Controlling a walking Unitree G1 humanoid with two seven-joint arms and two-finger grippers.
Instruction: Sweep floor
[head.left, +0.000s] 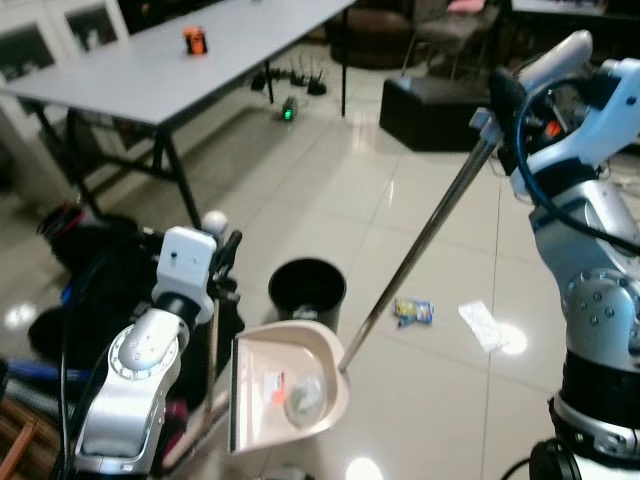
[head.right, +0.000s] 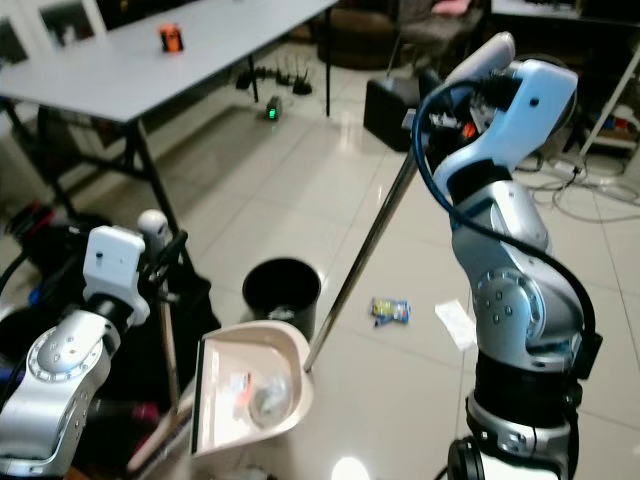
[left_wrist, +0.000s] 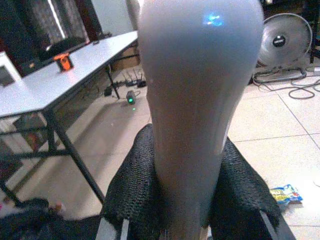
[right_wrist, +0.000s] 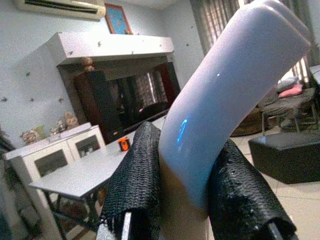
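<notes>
Your right pincer (right_wrist: 175, 200) is clamped on the pale grip at the top of the dustpan handle (head.left: 420, 245), its black fingers (right_wrist: 135, 185) pressed to either side of the grip. You hold it high on the right, and the metal shaft slants down across the tiled floor (head.left: 330, 180) to the dustpan's edge. Your left pincer (left_wrist: 182, 200) pinches the pale broom handle (left_wrist: 197, 100) the same way, low on the left. The cream dustpan (head.left: 290, 385) sits in front of you with a few scraps of litter in it. Just behind it stands a small black bin (head.left: 307, 290). A blue and yellow wrapper (head.left: 413, 312) and a white scrap of paper (head.left: 482, 325) lie on the tiles to the right of the shaft, near each other. A grey worktop (head.left: 190, 60) with an orange object (head.left: 195, 41) on it stands beyond, on the left.
</notes>
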